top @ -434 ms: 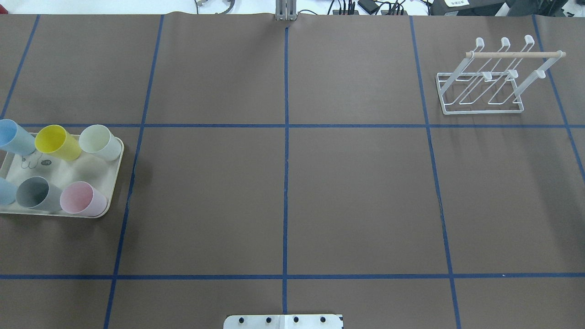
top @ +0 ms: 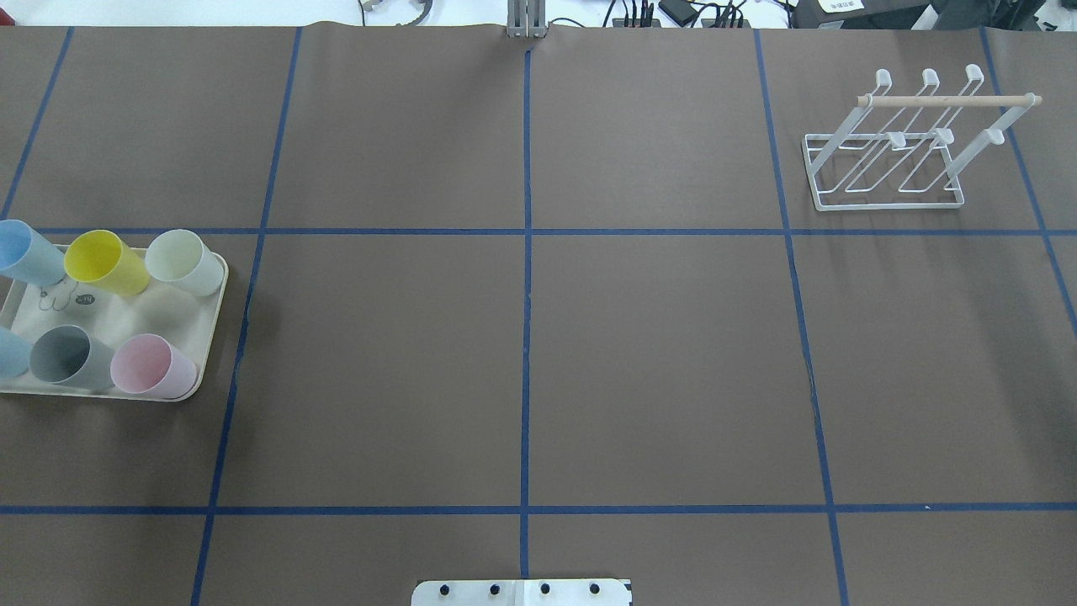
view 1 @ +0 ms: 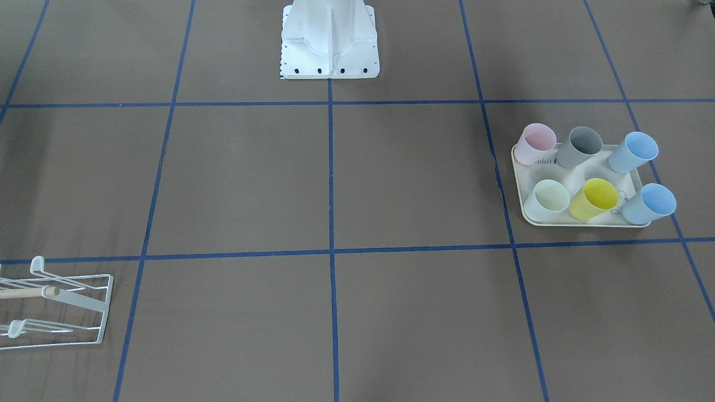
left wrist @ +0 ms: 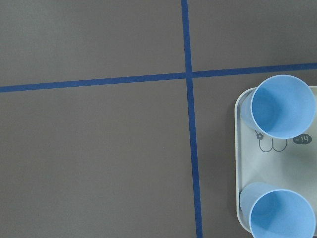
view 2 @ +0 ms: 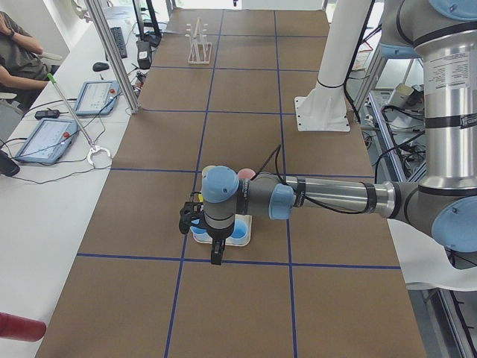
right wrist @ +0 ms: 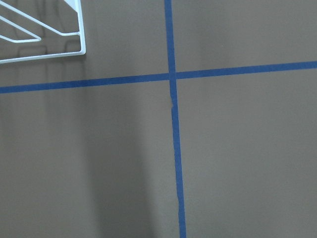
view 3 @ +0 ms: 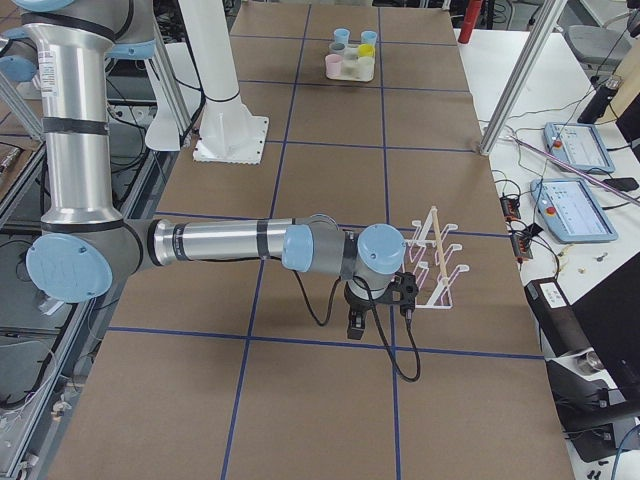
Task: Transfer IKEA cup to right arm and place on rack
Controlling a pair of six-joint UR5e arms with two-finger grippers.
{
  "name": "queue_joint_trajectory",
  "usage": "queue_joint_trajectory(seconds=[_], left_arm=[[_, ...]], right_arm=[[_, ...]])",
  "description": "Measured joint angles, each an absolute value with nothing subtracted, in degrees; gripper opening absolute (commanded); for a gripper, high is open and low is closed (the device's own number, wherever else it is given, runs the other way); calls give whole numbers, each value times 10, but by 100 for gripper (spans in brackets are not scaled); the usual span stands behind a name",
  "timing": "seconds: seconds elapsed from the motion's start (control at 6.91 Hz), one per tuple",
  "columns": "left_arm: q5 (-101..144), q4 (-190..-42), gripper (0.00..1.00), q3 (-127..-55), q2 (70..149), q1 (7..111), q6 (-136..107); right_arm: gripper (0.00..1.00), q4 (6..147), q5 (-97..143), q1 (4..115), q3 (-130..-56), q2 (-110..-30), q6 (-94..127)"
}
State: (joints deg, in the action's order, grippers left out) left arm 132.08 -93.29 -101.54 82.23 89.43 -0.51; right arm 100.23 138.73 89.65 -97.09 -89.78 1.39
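The brown tabletop [top: 673,353], gridded with blue tape [top: 526,337], is the largest thing here, and we see nothing on it between the two ends of the job. The left arm [view 2: 328,198] reaches low across the middle of the left side view, its wrist above the tray. The right arm [view 3: 220,243] stretches across the middle of the right side view, its wrist just beside the rack [top: 897,140]. The white robot base [view 1: 329,39] stands at top centre of the front view, well apart from both.

The rack sits at the upper right of the overhead view, its pegs bare. It looks light, so we judge a clumsy placing could shove it. The cream tray [top: 126,324] lies at the left edge of that view and carries all six cups, mouths up: two blue cups [left wrist: 282,106], yellow [top: 105,261], pale green [top: 181,261], grey [top: 67,355] and pink [top: 151,366]. The task's cup is among them; we cannot say which.

The cups stand close together, so fingers coming down could clip a neighbour and tip it. At the hand-over, letting go too early would drop the cup.

The left fingers [view 2: 216,252] and right fingers [view 3: 356,322] show only in the side views. Both pairs are wide open.
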Motion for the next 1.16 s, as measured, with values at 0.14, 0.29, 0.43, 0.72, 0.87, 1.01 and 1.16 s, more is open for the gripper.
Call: queue_joint_trajectory(seconds=[0.14,0.29,0.43,0.72,0.87,1.01,1.16], left_arm=[[1318,-950,100,-1015,832,893,-6],[1314,-969,100,-1014,843,889,-6],[1314,-982,100,-1004,855,882,-6],[1315,-1030,100,-967,884,859,-7],[1314,-1097,100,-933,895,851,-11],[1314,-1176,100,-873,904,833,-14],[1315,-1259,100,-813,909,813,-34]], right_arm=[[100,1001,1398,896,-987,-895,16],[100,998,1403,894,-997,-891,17],[100,994,1405,891,-1004,-886,18],[100,972,1409,886,-1022,-869,19],[100,965,1410,884,-1025,-855,20],[100,961,1413,879,-1024,-849,20],[100,959,1417,870,-1024,-845,20]])
